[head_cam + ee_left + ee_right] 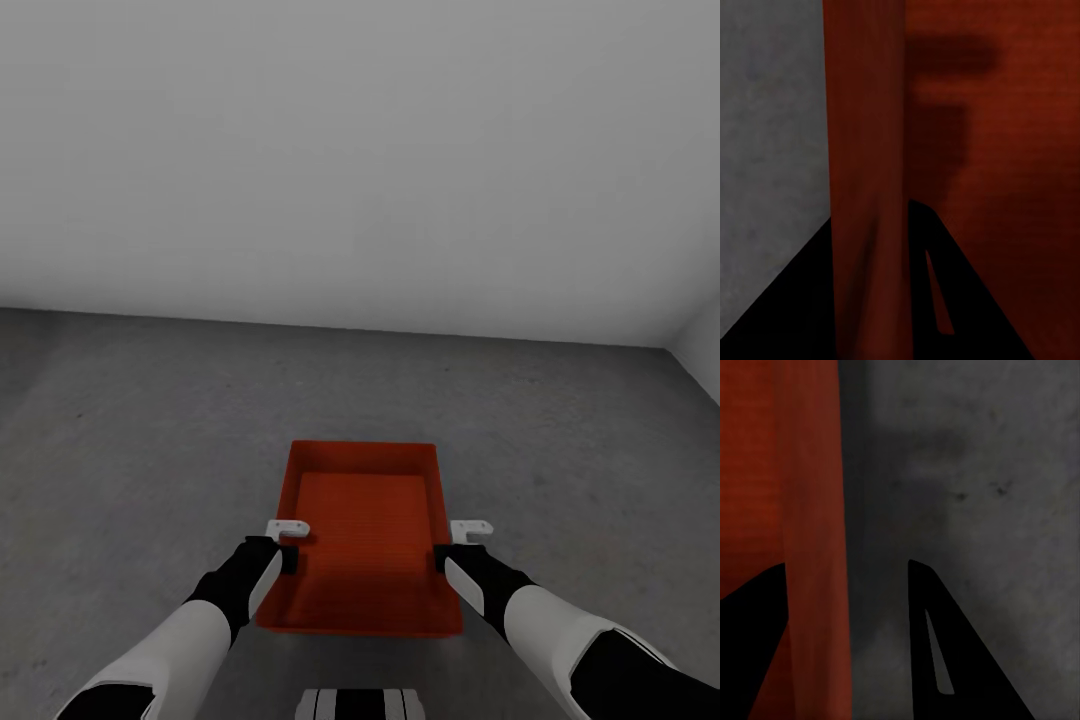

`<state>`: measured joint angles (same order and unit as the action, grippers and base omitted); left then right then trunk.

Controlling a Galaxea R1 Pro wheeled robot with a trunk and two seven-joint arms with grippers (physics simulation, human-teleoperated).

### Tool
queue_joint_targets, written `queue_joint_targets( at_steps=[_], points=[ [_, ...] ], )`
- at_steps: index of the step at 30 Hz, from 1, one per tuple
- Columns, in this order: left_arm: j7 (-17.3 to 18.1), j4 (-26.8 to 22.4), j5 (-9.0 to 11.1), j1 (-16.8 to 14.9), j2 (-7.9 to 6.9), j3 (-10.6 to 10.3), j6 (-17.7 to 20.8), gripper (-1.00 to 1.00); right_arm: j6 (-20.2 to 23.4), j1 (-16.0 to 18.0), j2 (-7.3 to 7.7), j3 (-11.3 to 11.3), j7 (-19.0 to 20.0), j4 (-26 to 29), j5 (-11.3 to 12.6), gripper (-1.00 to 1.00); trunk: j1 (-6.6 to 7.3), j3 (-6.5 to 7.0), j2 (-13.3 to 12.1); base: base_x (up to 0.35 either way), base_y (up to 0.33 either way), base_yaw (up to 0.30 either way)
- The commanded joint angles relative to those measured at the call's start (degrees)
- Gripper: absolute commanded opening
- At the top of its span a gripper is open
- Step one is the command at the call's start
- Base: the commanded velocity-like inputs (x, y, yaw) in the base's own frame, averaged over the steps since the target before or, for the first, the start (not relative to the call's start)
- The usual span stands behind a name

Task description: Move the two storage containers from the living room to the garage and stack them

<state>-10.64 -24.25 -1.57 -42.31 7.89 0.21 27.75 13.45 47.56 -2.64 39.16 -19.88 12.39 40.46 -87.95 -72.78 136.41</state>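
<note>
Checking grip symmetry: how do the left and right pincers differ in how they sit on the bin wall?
Left pincer straddles the container's left wall; right pincer straddles its right wall.
Left pincer's fingers look tight against the wall; right pincer shows a dark gap between the wall and its outer finger, which lies over the floor.
Shared: both grip mid-wall, one finger inside, one outside.

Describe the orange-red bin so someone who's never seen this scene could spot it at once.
Start at the plain white-grey wall, then drop to the dark grey concrete floor in front of it. Centred there, between the left claw and the right claw, is the storage container: an open, lidless rectangular bin. It is the one vivid orange-red item against grey surroundings, with a claw straddling each side wall.
</note>
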Motion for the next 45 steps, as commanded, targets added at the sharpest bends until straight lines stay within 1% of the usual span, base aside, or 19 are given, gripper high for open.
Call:
queue_joint_targets(
  at_steps=[1, 9, 29, 30, 45],
  points=[
    [-0.26, 0.69, 0.52, 0.03, 1.12, 0.06, 0.28, -1.00, 0.45, 0.07, 0.00, -2.12, -0.33, 2.38, -2.06, -1.00, 0.01, -0.04, 0.02, 0.000, 0.000, 0.000],
    [-0.26, 0.68, 0.52, 0.03, 1.07, 0.06, 0.28, -1.00, 0.47, 0.07, -0.14, -2.08, -0.38, 2.38, -2.06, -1.00, 0.01, -0.04, 0.02, 0.000, 0.000, 0.000],
    [-0.31, 0.42, 0.67, 0.03, 1.07, 0.06, 0.28, -1.00, 0.52, 0.07, 0.17, -1.98, -0.24, 2.42, -2.14, -1.00, 0.01, -0.04, 0.02, 0.000, 0.000, 0.000],
    [-0.37, 0.52, 0.74, 0.03, 1.10, 0.06, 0.28, 1.00, 0.52, 0.07, 0.17, -1.98, -0.24, 2.42, -2.14, 1.00, 0.01, -0.04, 0.02, 0.000, 0.000, 0.000],
    [-0.30, 0.56, 0.52, 0.03, 1.07, 0.14, 0.20, 1.00, 0.52, 0.07, 0.08, -1.98, -0.24, 2.46, -2.14, 1.00, 0.01, -0.04, 0.02, 0.000, 0.000, 0.000]
  ],
)
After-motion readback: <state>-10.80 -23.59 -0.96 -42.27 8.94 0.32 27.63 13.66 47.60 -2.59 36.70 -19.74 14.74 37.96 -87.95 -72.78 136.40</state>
